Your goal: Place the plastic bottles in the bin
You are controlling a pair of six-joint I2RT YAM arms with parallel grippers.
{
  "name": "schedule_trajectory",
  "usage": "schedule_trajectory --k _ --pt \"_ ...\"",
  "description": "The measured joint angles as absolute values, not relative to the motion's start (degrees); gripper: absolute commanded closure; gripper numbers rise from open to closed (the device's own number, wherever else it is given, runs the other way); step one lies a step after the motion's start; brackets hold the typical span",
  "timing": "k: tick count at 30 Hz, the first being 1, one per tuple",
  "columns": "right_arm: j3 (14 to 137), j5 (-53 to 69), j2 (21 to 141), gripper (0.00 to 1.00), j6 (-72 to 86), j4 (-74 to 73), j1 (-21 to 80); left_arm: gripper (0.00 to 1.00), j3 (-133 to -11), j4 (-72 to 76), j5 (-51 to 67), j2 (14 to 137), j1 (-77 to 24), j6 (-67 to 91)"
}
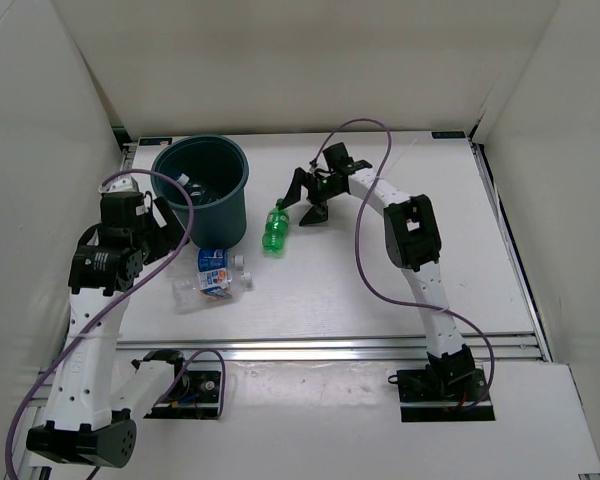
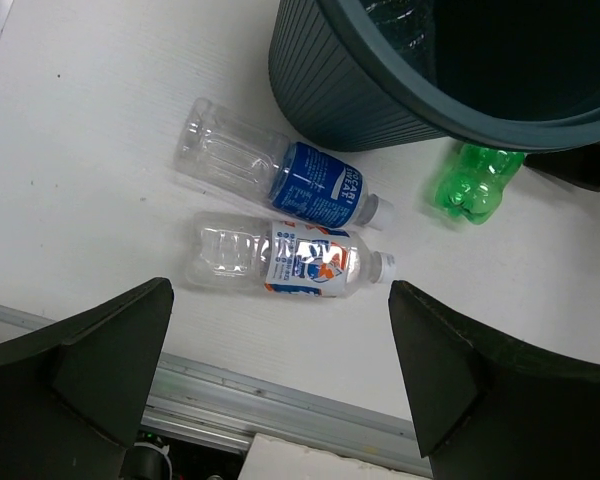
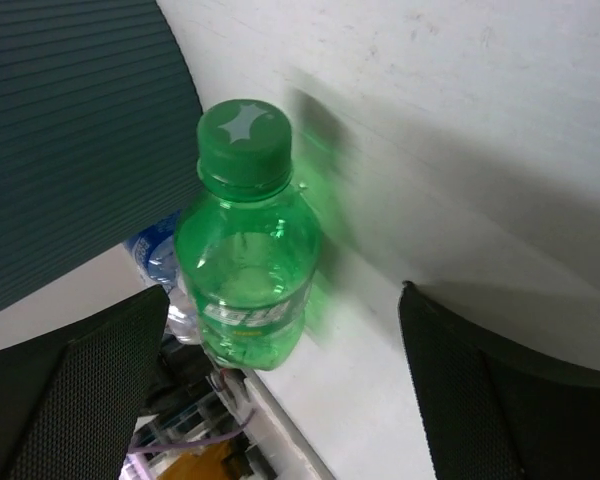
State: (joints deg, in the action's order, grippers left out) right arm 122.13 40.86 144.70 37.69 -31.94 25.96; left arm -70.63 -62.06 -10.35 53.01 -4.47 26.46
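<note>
Green translucent bottle [image 1: 274,230] lies on its side on the table [image 1: 380,290], just right of the dark teal bin [image 1: 220,215]. It looks empty and light, so a glancing finger would likely send it rolling. The bin wall is close on its left, so the finger on that side has little room and could catch the ribbed wall instead. Two clear bottles lie on their sides just near of the bin, the blue-label bottle [image 2: 315,190] and the white-label bottle [image 2: 305,262]. They lie side by side and almost touch, so closing on one may shove the other toward the near table edge. Their round, slick bodies could also squirt out of a shallow pinch. A release too low or off-centre could bounce a bottle off the rolled rim. Something clear seems to lie inside the bin, but I can't tell what. Right pincer [image 1: 303,208] is spread fully wide and holds nothing; it hangs just right of the green bottle, framing it without contact. Left pincer [image 2: 280,295] is also spread fully wide and empty, hovering above the two lying bottles and touching neither.
</note>
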Motion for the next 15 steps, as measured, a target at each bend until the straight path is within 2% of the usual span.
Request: schedule_trajectory --k 10,11,14,15 --pt "126.7 49.2 150.4 0.0 42.5 -25.9 28.3 0.0 -73.6 -65.2 -12.5 56.0 -4.5 27.4" --pt "127.0 49.6 150.8 0.09 42.9 -25.4 28.6 0.0 -74.0 -65.5 -12.9 56.1 -4.5 27.3" --pt "126.8 50.1 151.4 0.26 43.5 -24.2 29.0 0.0 -74.5 -66.5 -13.7 56.1 -4.5 27.2" --pt "126.5 50.0 151.4 0.43 43.5 -24.0 29.2 0.0 -74.6 -66.9 -14.0 56.1 -4.5 27.2"
